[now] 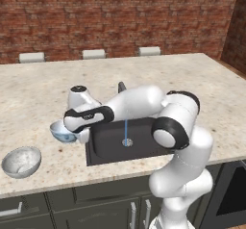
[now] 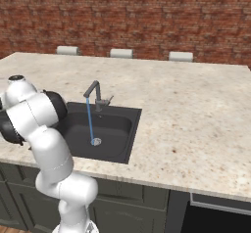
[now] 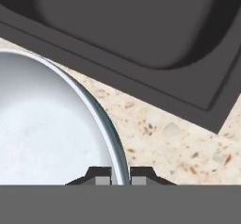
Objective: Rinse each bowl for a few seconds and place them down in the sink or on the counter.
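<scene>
My gripper (image 1: 78,135) is shut on the rim of the pale blue bowl (image 1: 61,131), just left of the black sink (image 1: 108,145). In the hand view the bowl's thin rim (image 3: 113,143) runs between the two fingertips (image 3: 121,176), its white inside (image 3: 42,124) to the left, and the sink (image 3: 141,30) lies beyond. I cannot tell whether this bowl rests on the beige counter (image 1: 43,98) or hangs just over it. The speckled grey bowl (image 1: 21,161) sits upright on the counter near the front left edge. A thin stream of water (image 2: 89,122) runs from the faucet (image 2: 95,92) to the drain (image 2: 96,141).
Wide bare stone spreads behind and to the right of the sink (image 2: 196,109). Three white stool tops (image 1: 93,54) line the counter's far edge before a brick wall. Dark cabinets (image 1: 72,209) run under the front edge.
</scene>
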Motion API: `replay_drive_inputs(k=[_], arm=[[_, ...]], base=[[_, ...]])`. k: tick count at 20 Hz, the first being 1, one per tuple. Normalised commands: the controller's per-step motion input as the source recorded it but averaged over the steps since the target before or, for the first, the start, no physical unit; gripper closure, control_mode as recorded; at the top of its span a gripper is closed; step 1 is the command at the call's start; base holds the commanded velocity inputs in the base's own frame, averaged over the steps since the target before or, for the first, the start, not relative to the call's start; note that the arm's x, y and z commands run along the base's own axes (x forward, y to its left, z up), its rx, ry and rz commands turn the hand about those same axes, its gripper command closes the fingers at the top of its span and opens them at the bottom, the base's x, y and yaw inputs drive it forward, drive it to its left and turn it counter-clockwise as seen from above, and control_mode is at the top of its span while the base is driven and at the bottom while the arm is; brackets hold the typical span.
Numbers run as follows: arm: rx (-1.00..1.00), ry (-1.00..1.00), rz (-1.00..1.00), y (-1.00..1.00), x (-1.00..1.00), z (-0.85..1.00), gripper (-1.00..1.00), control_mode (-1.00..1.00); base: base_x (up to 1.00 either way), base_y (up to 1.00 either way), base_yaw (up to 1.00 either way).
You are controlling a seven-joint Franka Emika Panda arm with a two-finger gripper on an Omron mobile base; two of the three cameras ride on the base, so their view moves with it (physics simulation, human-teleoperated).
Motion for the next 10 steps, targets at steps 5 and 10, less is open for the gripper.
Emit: replay_drive_inputs(k=[5, 10], arm=[[-0.06, -0.08, 0.02, 0.04, 0.43, -0.16, 1.00, -1.00], [-0.02, -0.02, 0.00, 0.09, 0.47, -0.11, 1.00, -1.00]], base=[[0.00, 0.00, 0.00], [0.00, 0.00, 0.00]])
